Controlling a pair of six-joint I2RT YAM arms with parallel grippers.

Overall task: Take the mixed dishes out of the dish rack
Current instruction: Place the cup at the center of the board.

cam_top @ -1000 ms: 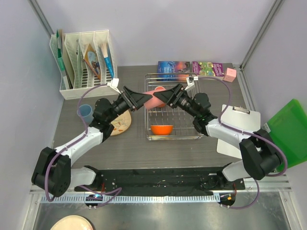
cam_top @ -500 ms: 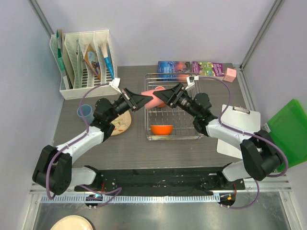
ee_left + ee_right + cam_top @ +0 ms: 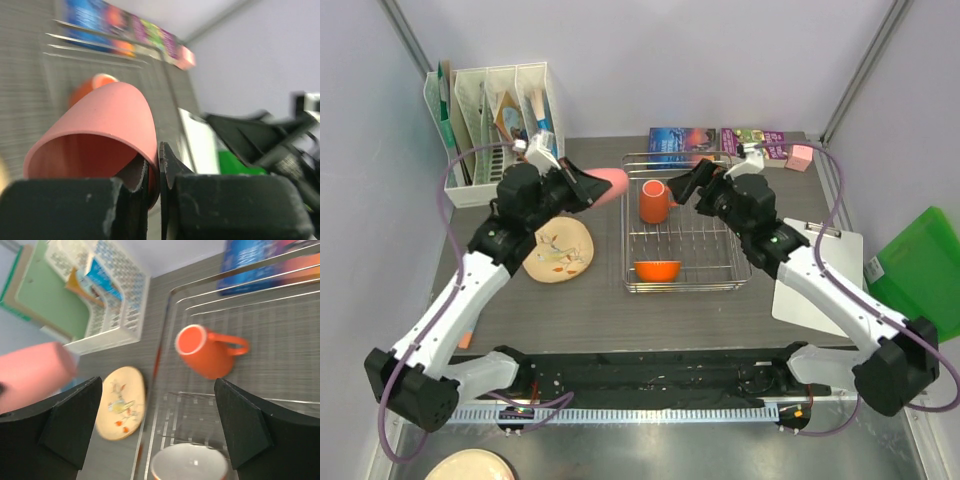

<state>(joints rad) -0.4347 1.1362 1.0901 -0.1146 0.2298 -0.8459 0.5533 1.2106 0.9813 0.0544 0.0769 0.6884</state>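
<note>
Dish rack [image 3: 692, 246], a silver wire basket, stands right of centre on the grey counter [image 3: 590, 312], with 2 of the mixed dishes inside it and 2 outside. Left end effector [image 3: 588, 188] is clamped on the pink cup [image 3: 611, 182], holding it on its side in the air just left of the rack's far left corner. The left wrist view shows the cup's wall pinched at the rim between the 2 fingers, its mouth facing the camera. Right end effector [image 3: 692, 186] hovers above the rack's far half with its fingers spread wide and nothing between them, just right of the orange handled mug [image 3: 653, 203]. Cream floral-patterned plate [image 3: 558, 252] lies flat on the counter left of the rack, apart from it. Orange bowl [image 3: 657, 270] with a white inside stands on its side at the rack's near edge. The mug rests in the rack's far left part, apart from the bowl, its handle pointing right in the right wrist view. White file organiser [image 3: 500, 120] stands at the counter's far left corner, and a blue book [image 3: 682, 142] lies behind the rack.
</note>
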